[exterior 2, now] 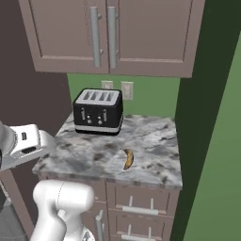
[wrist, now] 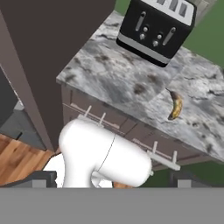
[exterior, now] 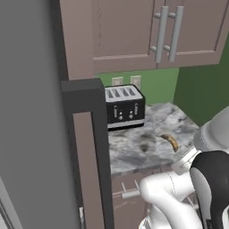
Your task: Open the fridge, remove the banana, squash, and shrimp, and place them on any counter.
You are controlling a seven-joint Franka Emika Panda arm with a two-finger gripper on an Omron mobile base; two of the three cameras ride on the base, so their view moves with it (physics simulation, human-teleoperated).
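The banana (exterior: 171,142) (exterior 2: 128,158) (wrist: 176,105), small, curved and yellow-brown, lies alone on the marbled counter (exterior: 134,154) (exterior 2: 155,136) (wrist: 109,74), in front of the toaster and to its right. In the hand view my gripper (wrist: 113,180) is open, its two dark fingertips (wrist: 41,177) wide apart with nothing between them. It hangs above and in front of the counter's front edge, well clear of the banana. A flat grey face of the fridge (exterior: 27,112) takes up the left of the left base view; its dark handle is in view.
A black four-slot toaster (exterior: 124,106) (exterior 2: 99,111) (wrist: 157,24) stands at the counter's back. A tall dark panel (exterior: 87,147) separates fridge and counter. Mauve upper cabinets (exterior 2: 108,33) hang above, drawers with silver handles (exterior 2: 141,207) sit below, and a green wall (exterior 2: 216,141) closes the right.
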